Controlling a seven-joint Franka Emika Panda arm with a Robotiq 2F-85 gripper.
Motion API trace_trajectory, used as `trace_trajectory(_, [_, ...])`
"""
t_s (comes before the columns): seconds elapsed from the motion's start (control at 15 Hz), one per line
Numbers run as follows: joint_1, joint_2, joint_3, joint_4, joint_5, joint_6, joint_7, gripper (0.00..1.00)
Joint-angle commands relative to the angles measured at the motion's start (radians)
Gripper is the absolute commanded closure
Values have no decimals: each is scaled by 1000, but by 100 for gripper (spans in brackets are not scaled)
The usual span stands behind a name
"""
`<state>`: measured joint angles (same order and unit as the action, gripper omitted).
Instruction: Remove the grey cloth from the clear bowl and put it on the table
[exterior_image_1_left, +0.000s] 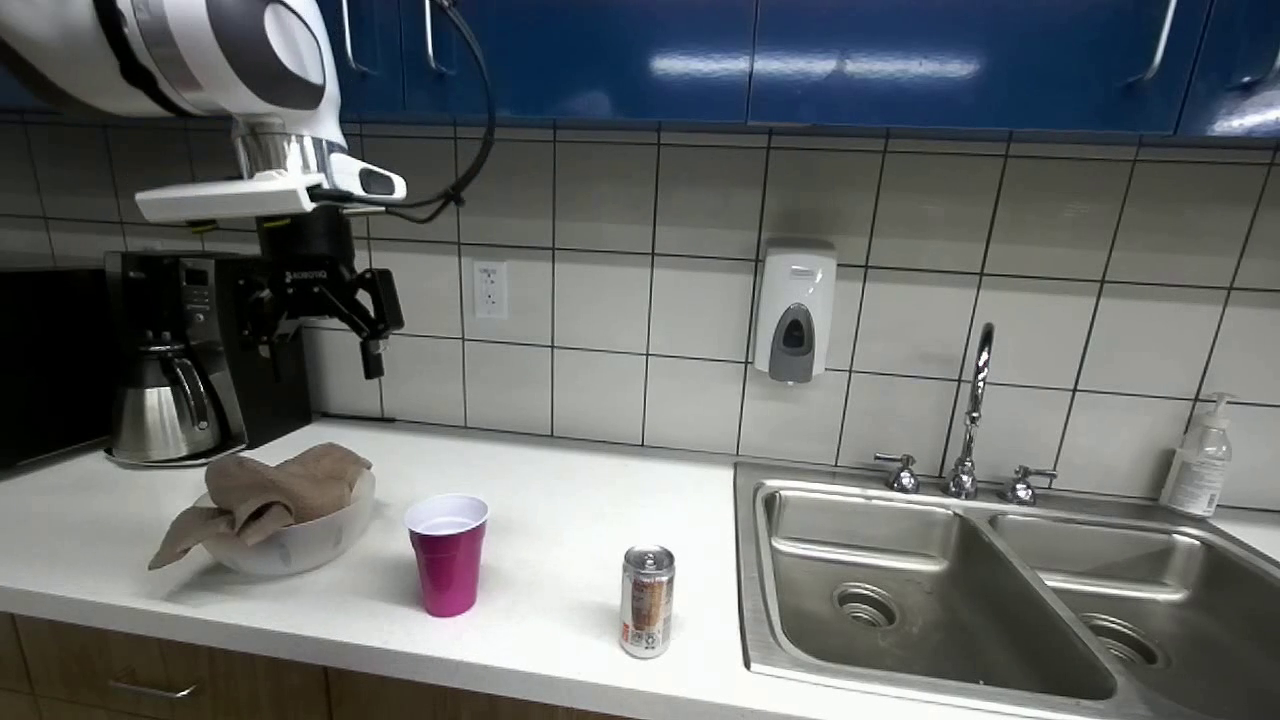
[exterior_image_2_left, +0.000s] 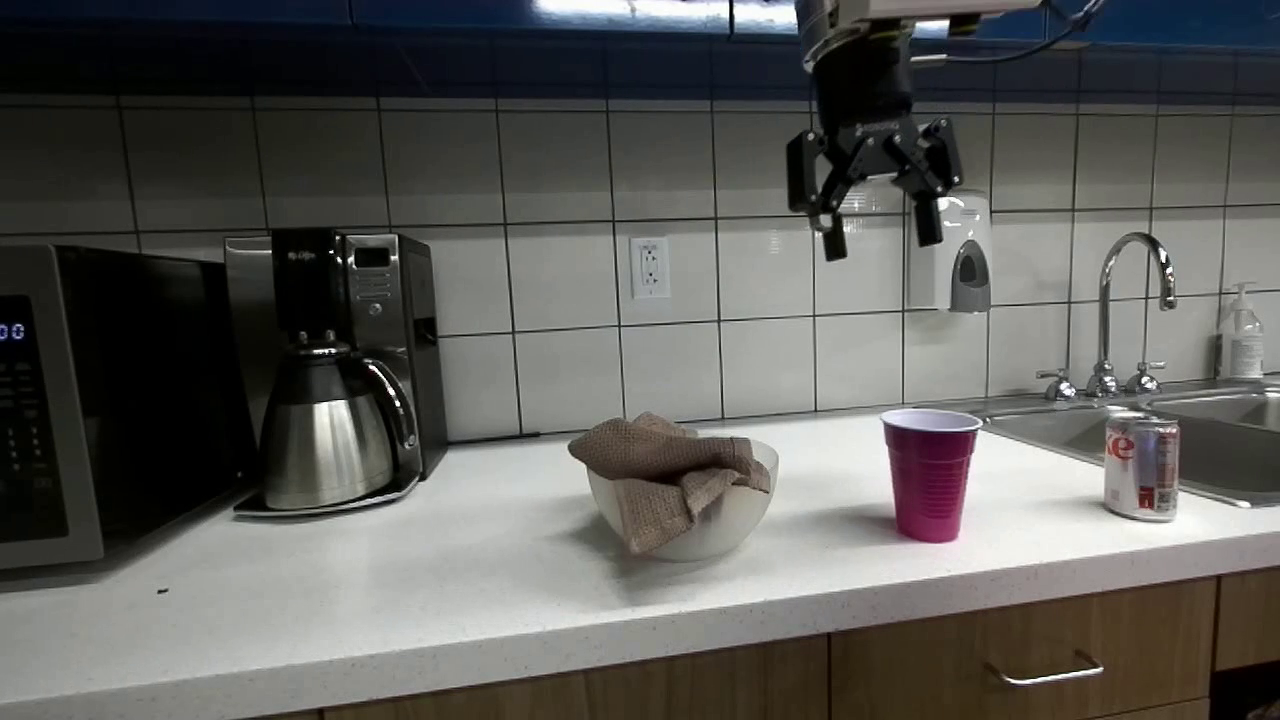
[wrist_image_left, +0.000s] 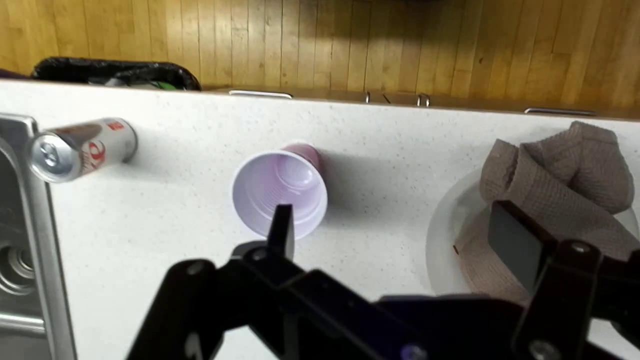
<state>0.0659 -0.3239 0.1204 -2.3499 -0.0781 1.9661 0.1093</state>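
The grey-brown cloth (exterior_image_1_left: 285, 490) lies bunched in the clear bowl (exterior_image_1_left: 335, 535), with one end hanging over the rim. Cloth (exterior_image_2_left: 665, 458) and bowl (exterior_image_2_left: 738, 520) show the same way in an exterior view. In the wrist view the cloth (wrist_image_left: 575, 195) and bowl (wrist_image_left: 442, 240) are at the right, partly behind a finger. The bowl stands on the white counter (exterior_image_1_left: 560, 500). My gripper (exterior_image_2_left: 882, 236) is open and empty, high above the counter. In the wrist view the gripper (wrist_image_left: 392, 220) has its fingers wide apart, one over the cup's edge, one over the cloth.
A magenta cup (exterior_image_1_left: 448, 560) stands beside the bowl, with a soda can (exterior_image_1_left: 648, 602) farther along towards the sink (exterior_image_1_left: 755, 580). A coffee maker (exterior_image_2_left: 345, 400) and microwave (exterior_image_2_left: 90, 400) stand at the other end. Blue cabinets (exterior_image_1_left: 620, 60) hang above.
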Motion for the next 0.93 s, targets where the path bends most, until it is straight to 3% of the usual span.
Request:
trace_trajectory(0.0, [23, 123, 23, 45, -7, 132, 16, 0])
trace_trajectory(0.33, [54, 242, 25, 86, 0, 256, -22, 0])
trace_trajectory(0.87, [97, 408, 39, 169, 14, 346, -78, 0])
